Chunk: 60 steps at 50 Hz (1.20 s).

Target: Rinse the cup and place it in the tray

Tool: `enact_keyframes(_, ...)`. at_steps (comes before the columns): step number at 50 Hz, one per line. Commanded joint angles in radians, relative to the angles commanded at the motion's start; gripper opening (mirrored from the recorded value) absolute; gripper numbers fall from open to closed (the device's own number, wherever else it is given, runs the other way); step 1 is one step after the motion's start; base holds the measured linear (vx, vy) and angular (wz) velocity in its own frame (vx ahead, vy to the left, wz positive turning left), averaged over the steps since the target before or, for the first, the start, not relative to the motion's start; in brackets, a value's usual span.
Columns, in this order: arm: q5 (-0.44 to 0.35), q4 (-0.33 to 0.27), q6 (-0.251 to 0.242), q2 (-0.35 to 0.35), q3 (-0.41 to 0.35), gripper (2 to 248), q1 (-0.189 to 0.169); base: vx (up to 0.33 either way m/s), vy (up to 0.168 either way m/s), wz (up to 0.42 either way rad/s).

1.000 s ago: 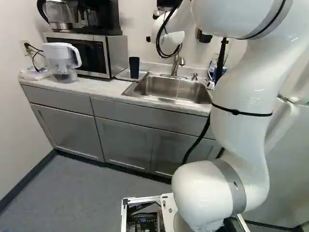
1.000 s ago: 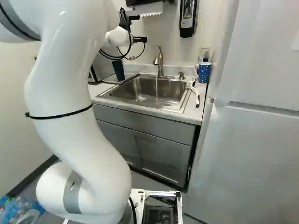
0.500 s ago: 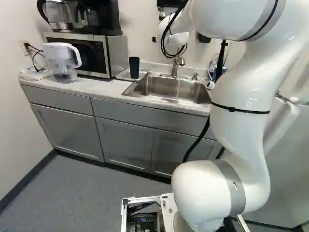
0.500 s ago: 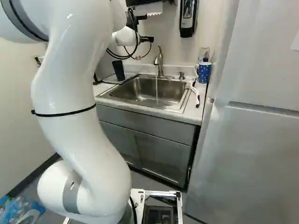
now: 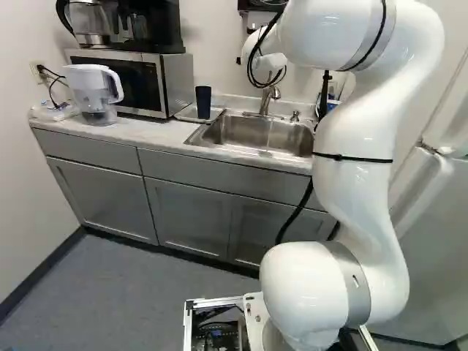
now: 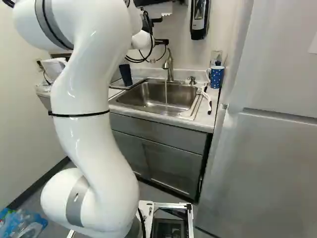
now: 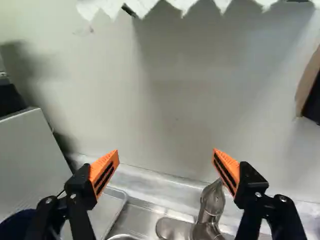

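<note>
A dark blue cup (image 5: 203, 102) stands upright on a flat tray (image 5: 186, 115) left of the sink. A blue mug with white dots (image 6: 217, 77) stands on the counter right of the sink. Water runs from the faucet (image 6: 169, 64) into the steel sink (image 6: 143, 96). My wrist is above the back of the sink; the fingers cannot be made out in the base views. In the wrist view my gripper (image 7: 166, 156) is open wide with nothing between its orange pads. The faucet (image 7: 210, 205) is beyond one finger, the tray (image 7: 107, 212) near the other.
A microwave (image 5: 139, 82) and a white water pitcher (image 5: 93, 91) are at the counter's left. A pale brush (image 6: 205, 99) lies right of the sink. A fridge (image 6: 262, 158) stands at the right. Paper towel (image 7: 175, 6) hangs on the wall ahead of the gripper.
The wrist has moved right across the sink's back in both base views. The upper arm has swung left in the left base view and right in the right one. The base has not moved.
</note>
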State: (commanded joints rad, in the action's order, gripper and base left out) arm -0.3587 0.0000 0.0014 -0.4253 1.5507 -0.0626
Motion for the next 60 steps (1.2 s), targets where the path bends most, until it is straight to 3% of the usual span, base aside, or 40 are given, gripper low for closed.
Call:
enact_keyframes(10,0.025,0.000,0.000,-0.039,0.048,247,-0.002,0.000,0.000,0.000)
enact_keyframes(29,0.074,0.000,0.000,-0.038,0.046,247,-0.002,0.000,0.000,0.000)
enact_keyframes(60,0.106,0.000,0.000,0.047,-0.056,247,-0.001,0.000,0.000,0.000)
